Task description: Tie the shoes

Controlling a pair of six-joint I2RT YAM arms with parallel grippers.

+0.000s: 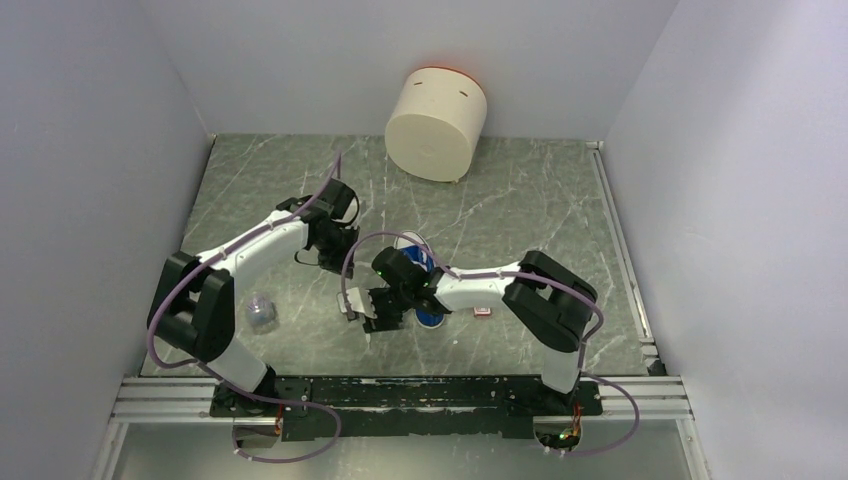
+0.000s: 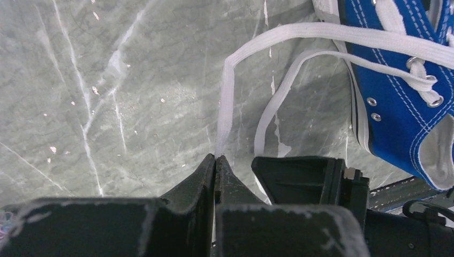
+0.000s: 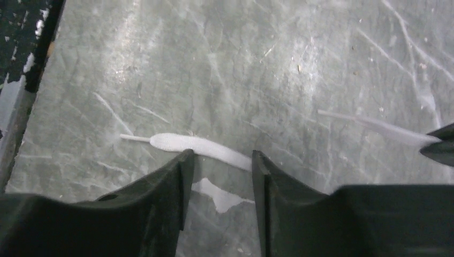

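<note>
The blue sneaker with a white sole lies at the upper right of the left wrist view. In the top view only bits of it show from under the right arm. My left gripper is shut on one white lace that runs back to the shoe. A second lace loops beside it. My right gripper is open low over the table. A loose lace end lies across the gap at its fingertips, not pinched. In the top view the left gripper is left of the shoe and the right gripper is nearer the front.
A cream cylinder stands at the back. A small red-and-white packet lies right of the shoe. A small greyish crumpled object sits by the left arm. Another lace piece leads to a dark tip at the right edge.
</note>
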